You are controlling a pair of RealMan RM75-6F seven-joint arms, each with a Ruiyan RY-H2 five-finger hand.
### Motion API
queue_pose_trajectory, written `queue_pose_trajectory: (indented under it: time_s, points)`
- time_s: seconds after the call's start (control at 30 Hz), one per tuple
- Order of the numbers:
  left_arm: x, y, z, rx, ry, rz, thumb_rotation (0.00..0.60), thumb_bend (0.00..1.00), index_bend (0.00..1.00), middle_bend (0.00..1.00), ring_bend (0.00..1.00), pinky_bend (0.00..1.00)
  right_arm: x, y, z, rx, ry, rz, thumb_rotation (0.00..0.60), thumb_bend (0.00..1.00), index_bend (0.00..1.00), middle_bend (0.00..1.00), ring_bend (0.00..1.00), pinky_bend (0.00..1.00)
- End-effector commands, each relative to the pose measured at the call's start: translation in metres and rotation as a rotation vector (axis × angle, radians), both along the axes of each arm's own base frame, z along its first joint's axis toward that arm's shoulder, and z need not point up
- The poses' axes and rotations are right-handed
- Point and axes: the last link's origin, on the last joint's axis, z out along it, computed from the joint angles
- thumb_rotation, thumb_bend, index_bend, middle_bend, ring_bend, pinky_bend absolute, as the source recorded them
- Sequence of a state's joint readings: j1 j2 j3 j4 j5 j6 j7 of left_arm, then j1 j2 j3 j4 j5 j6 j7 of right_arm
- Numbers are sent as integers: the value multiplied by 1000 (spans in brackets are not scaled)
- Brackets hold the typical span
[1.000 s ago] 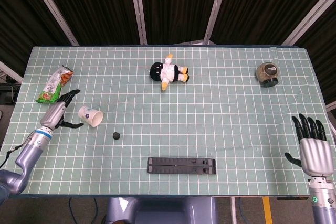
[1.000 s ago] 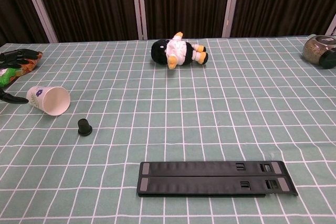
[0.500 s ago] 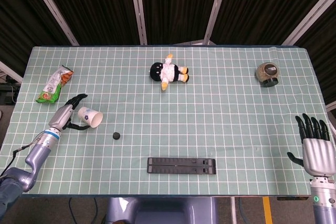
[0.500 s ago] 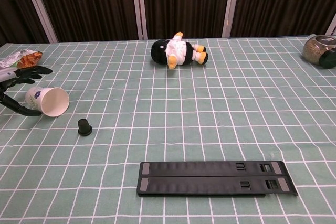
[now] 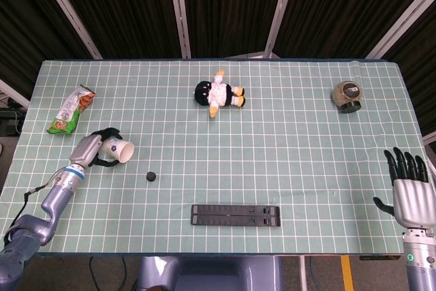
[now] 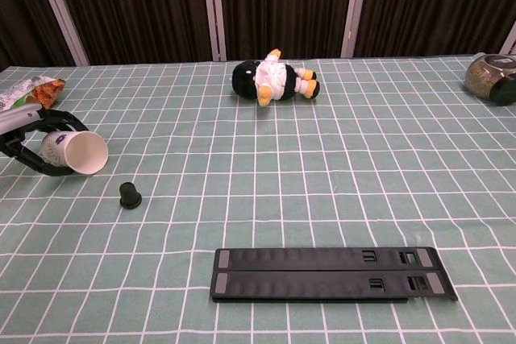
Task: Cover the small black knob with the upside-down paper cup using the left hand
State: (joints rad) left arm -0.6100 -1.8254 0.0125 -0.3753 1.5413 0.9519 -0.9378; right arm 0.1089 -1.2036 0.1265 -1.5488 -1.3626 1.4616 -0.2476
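Note:
A white paper cup (image 5: 120,150) (image 6: 78,152) lies on its side at the left of the green checked table, with its mouth facing right. My left hand (image 5: 96,148) (image 6: 32,139) wraps the cup's base, fingers curled over the top and thumb underneath. The small black knob (image 5: 151,176) (image 6: 130,195) stands on the cloth a little to the right of the cup and nearer the front edge, apart from it. My right hand (image 5: 411,192) hovers at the table's front right corner with its fingers spread and holds nothing; the chest view does not show it.
A plush penguin (image 5: 218,93) (image 6: 272,78) lies at the back centre. A glass jar (image 5: 347,96) (image 6: 492,78) lies on its side at the back right. A snack bag (image 5: 70,110) (image 6: 32,90) lies behind my left hand. A flat black rail (image 5: 236,215) (image 6: 326,274) lies near the front edge.
My left hand has moved right onto the cup and its fingers have closed around the base. The cup has hardly shifted. The right hand has hardly moved.

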Motion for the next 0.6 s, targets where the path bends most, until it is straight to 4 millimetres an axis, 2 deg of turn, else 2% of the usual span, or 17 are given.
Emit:
queue_pose_trajectory:
  time_s: [0.03, 0.17, 0.27, 0.43, 0.6]
  points:
    - [1, 2, 1, 50, 36, -5, 600, 254, 499, 340, 281, 303, 0, 0, 0, 0, 0, 0, 600, 0, 0, 0, 0, 0]
    - [3, 2, 6, 79, 69, -31, 600, 263, 514, 358, 291, 330, 0, 0, 0, 2, -2, -1, 600, 0, 0, 0, 0, 0]
    - [11, 1, 13, 113, 108, -114, 600, 263, 514, 358, 292, 330, 1, 0, 0, 3, -5, 2, 600, 0, 0, 0, 0, 0]
    - [37, -1, 26, 169, 278, -369, 600, 263, 510, 352, 290, 324, 2, 0, 0, 4, -10, 6, 600, 0, 0, 0, 0, 0]
    - [59, -8, 30, 209, 441, -583, 600, 265, 505, 346, 286, 316, 2, 0, 0, 6, -11, 5, 600, 0, 0, 0, 0, 0]
